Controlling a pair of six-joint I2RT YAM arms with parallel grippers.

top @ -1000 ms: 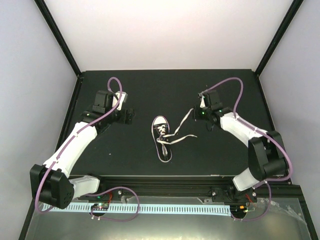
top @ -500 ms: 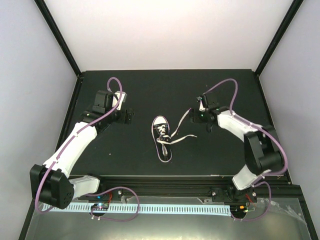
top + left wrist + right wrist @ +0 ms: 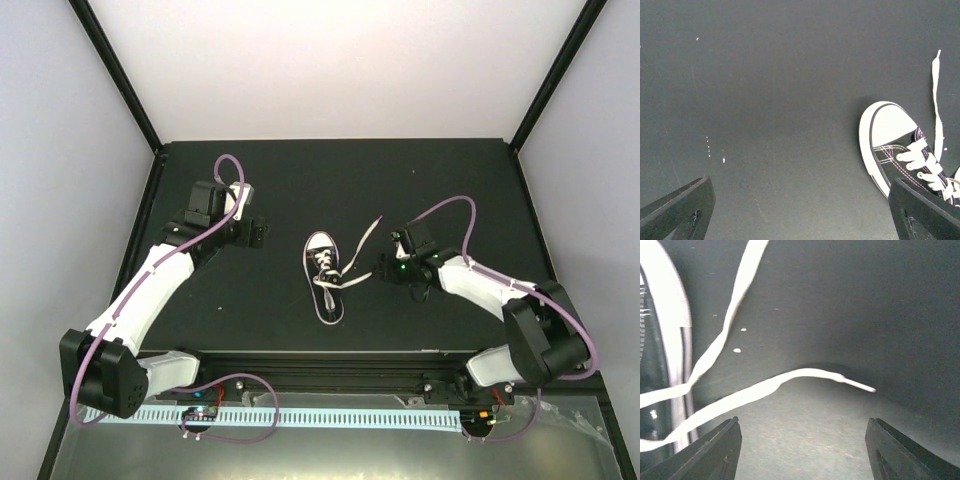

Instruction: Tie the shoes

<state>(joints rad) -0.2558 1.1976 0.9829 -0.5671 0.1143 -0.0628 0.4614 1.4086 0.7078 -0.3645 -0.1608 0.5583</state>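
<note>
Sneaker centred on table; left gripper spread, apart; right gripper parted at lace.

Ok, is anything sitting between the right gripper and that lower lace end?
Nothing visible. The right gripper is open, and only bare black table separates it from the lower lace, which lies loose just ahead.

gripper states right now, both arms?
Left gripper: open, holding nothing.
Right gripper: open, holding nothing; a lace end lies loose in front of it.

Sneaker on table btwn L gripper & R gripper, laces rightward.
</note>
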